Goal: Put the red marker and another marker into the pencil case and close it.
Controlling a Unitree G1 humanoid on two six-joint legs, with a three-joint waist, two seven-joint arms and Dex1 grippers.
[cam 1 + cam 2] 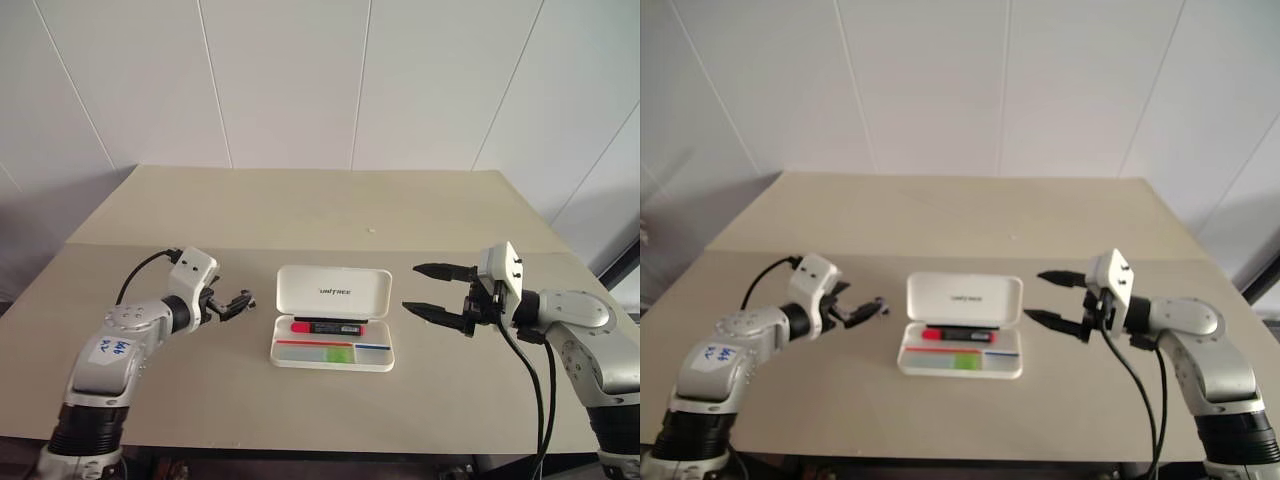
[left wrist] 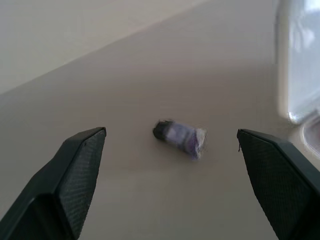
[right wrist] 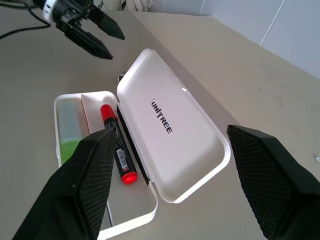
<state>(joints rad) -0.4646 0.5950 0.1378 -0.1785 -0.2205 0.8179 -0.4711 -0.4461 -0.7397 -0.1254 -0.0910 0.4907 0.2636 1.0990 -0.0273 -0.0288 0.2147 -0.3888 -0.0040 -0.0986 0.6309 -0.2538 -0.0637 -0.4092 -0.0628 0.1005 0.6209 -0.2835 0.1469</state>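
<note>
The white pencil case (image 1: pixel 290 350) lies open in the middle of the table, its lid (image 1: pixel 333 292) tilted up at the back. Inside it, the red marker (image 1: pixel 327 327) with a dark body lies along the hinge side. A flat light blue and green block (image 1: pixel 340 353) lies in the front compartment. My left gripper (image 1: pixel 238 303) is open, just left of the case, with nothing between its fingers. To the right of the case my right gripper (image 1: pixel 410 287) is open too, pointing at the lid and apart from it.
A small dark and purplish object (image 2: pixel 180 137) lies on the table ahead of my left gripper, beside the case's corner (image 2: pixel 295 100). The tan table (image 1: pixel 300 215) stretches back to a white panelled wall.
</note>
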